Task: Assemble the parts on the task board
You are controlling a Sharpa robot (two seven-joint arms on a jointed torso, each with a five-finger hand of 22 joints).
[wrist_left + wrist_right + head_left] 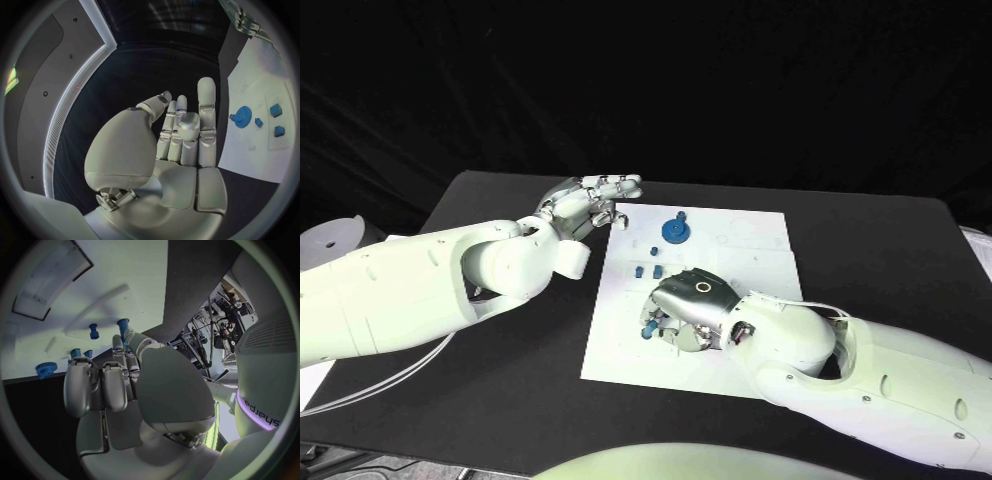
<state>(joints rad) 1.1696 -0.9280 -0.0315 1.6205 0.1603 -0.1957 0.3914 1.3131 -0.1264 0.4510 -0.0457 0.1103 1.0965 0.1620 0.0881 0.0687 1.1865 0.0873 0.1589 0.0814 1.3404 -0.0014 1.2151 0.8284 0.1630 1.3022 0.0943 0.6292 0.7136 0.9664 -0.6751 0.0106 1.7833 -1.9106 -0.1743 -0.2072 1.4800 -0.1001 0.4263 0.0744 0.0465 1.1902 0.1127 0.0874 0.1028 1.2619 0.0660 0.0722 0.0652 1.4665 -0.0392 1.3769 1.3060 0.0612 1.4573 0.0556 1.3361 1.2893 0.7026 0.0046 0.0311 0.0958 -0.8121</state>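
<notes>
The white task board [733, 250] lies mid-table. A blue gear [676, 232] sits near its far edge, with small blue pieces [648, 270] just nearer. My right hand [689, 310] is low over the board's near half. Its thumb and one finger pinch a blue peg [123, 324]; the other fingers [94, 385] are curled in. A second blue peg [94, 331] stands beside it, and more blue shows by the hand [651, 326]. My left hand [596, 200] hovers at the board's far left corner, one finger bent, the others straight, and holding nothing. The gear [240, 115] lies beyond them.
The black table [877, 240] extends to the right of the board and behind it. A white cable [387, 375] runs below my left arm near the table's left edge. A grey rounded object [336, 238] sits off the table's left side.
</notes>
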